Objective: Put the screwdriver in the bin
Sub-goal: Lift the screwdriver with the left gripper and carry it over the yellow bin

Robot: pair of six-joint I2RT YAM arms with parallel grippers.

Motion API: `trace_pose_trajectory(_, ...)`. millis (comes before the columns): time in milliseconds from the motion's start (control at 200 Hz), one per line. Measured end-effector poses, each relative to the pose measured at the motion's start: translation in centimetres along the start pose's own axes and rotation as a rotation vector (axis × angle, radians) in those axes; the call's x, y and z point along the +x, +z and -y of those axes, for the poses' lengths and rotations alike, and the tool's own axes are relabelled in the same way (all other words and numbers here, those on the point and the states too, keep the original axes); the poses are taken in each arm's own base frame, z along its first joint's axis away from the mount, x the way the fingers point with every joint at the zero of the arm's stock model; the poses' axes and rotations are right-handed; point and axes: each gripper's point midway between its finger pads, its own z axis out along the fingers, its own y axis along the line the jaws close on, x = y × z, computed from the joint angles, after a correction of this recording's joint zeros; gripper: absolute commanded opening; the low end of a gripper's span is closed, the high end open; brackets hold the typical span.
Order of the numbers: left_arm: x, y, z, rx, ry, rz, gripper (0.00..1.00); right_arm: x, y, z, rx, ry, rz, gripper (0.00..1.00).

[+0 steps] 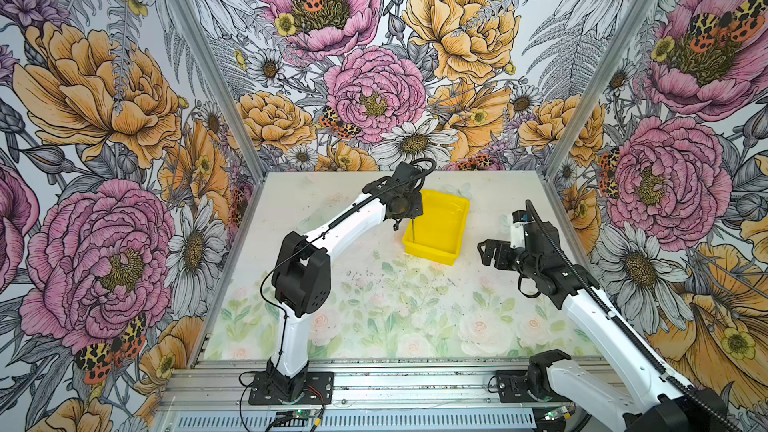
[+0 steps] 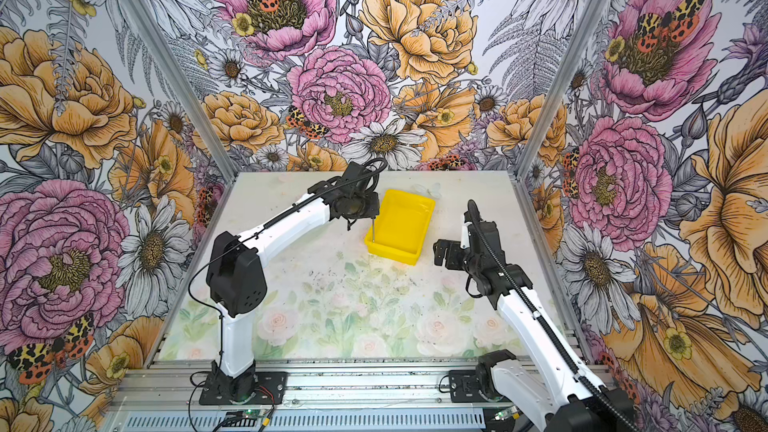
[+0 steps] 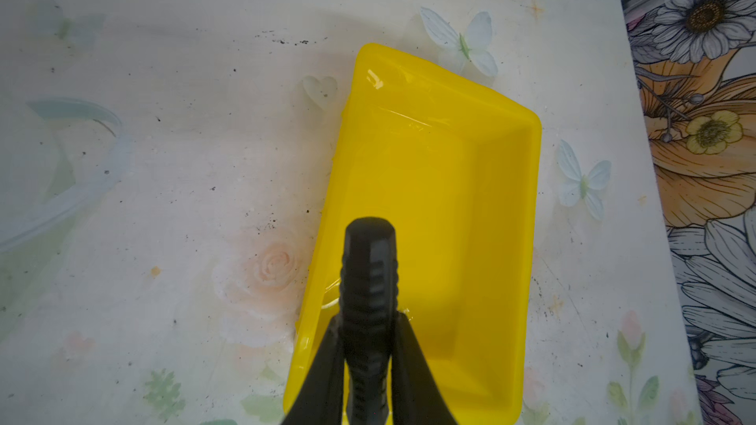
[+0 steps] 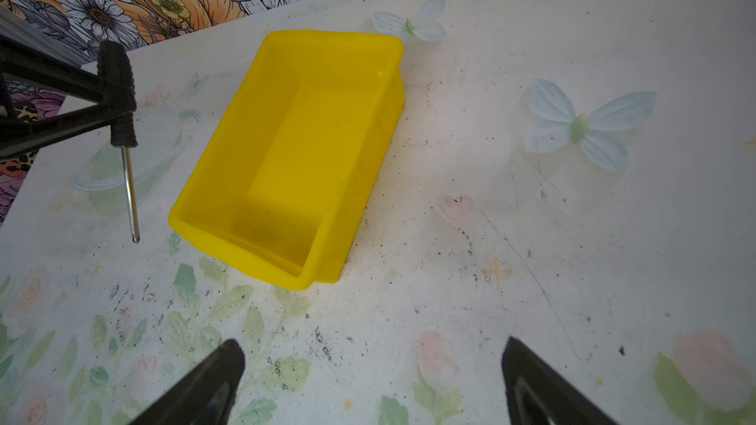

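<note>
Closest to the lens in the left wrist view is the screwdriver, its ribbed black handle clenched between the two fingers of the left pincer at the bottom centre of the frame. Behind it lies the yellow bin, empty on the worktop.

In both top views the tool hangs upright, with its thin shaft pointing down at the lower-left corner of the bin, just right of centre in the frame. In the right wrist view, at the left edge of the frame, the tip is clear of the surface. It looks to fall beside the bin's wall, not inside it, so I cannot tell whether it is truly over the opening.

The right pincer is spread wide and empty, to the right of the bin.

By my judgement this is the carry-over, just short of the drop. The next move calls for a small shift toward the bin's middle. Lowering or tilting the tool before letting go should stop it bouncing off the rim.
</note>
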Motion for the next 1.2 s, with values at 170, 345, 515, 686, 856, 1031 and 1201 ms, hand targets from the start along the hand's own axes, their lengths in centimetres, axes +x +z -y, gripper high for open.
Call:
trace_pose_trajectory(170,-0.6,1.8,1.4,0.031,0.011,-0.007,0.06,0.2,0.3,0.1,0.006,0.001,-0.013,0.99)
trace_pose_trajectory(345,-0.4,3.5,2.0,0.045,0.018,-0.024,0.06,0.2,0.3,0.1,0.007,0.001,-0.012,0.99)
trace_pose_trajectory(515,-0.1,5.7,2.1,0.043,0.024,-0.041,0.06,0.2,0.3,0.1,0.006,0.001,-0.012,0.99)
trace_pose_trajectory(686,0.8,7.9,2.0,0.035,0.028,-0.069,0.07,0.2,0.3,0.1,0.004,0.002,-0.011,1.00)
trace_pose_trajectory(856,1.3,9.5,1.8,0.028,0.028,-0.084,0.07,0.1,0.2,0.1,0.003,0.002,-0.010,0.99)
trace_pose_trajectory(1031,2.0,10.5,1.4,0.018,0.028,-0.101,0.08,0.1,0.2,0.1,0.003,0.006,-0.009,0.99)
trace_pose_trajectory(1201,2.9,11.3,1.4,0.010,0.030,-0.119,0.08,0.1,0.2,0.1,0.002,0.005,-0.008,0.99)
